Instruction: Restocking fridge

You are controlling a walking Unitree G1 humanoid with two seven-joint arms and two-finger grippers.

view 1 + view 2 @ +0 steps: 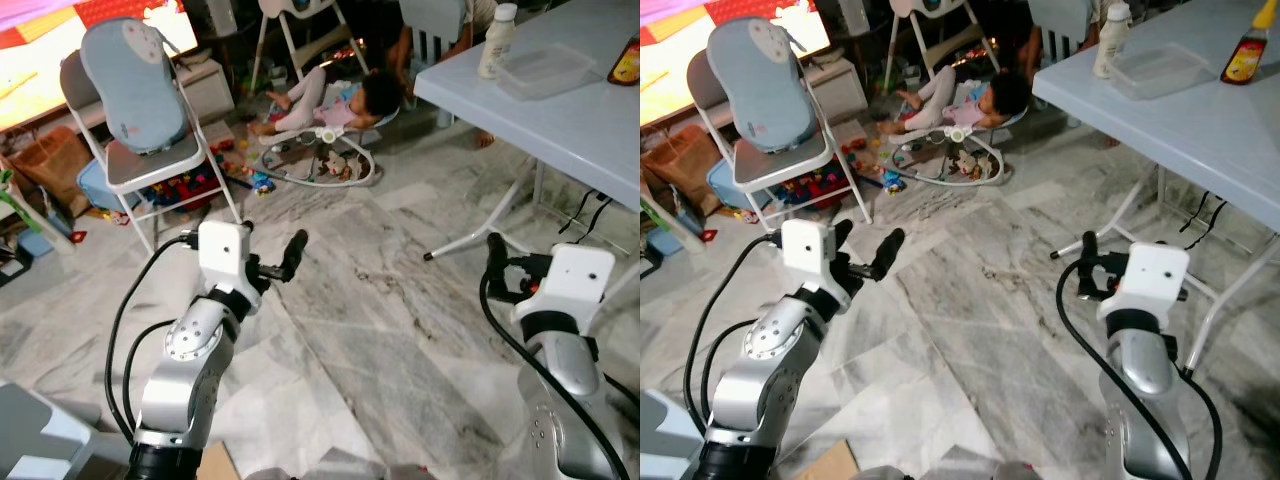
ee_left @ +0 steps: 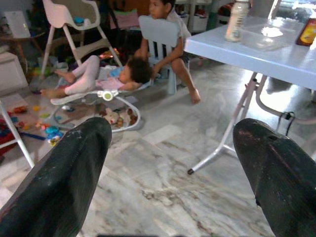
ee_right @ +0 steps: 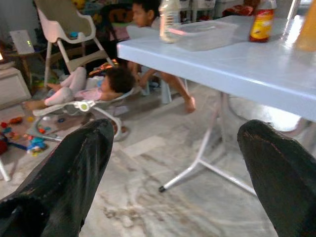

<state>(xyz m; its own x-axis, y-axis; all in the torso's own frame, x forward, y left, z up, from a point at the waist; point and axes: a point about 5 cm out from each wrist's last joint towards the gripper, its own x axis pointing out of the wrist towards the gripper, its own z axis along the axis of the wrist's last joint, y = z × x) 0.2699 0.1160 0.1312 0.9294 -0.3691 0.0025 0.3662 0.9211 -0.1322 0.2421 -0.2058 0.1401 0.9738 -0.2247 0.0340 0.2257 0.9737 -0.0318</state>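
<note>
Both arms' jaws gape wide, holding nothing; clear tub [image 1: 545, 70] beside white bottle [image 1: 497, 41].

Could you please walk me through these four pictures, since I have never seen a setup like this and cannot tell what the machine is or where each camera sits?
This is a humanoid robot standing on a marble floor in a home. The two wide pictures come from a stereo camera on its head, looking down at its own silver arms. The left gripper and right gripper are both raised in front of it, open and holding nothing.

The other two pictures come from cameras on the wrists; the big black shapes are each gripper's fingers.

Ahead on the right stands a light blue table carrying a white bottle, a clear container and a sauce bottle. A folding chair stands on the left, and two people are near a baby bouncer.
</note>
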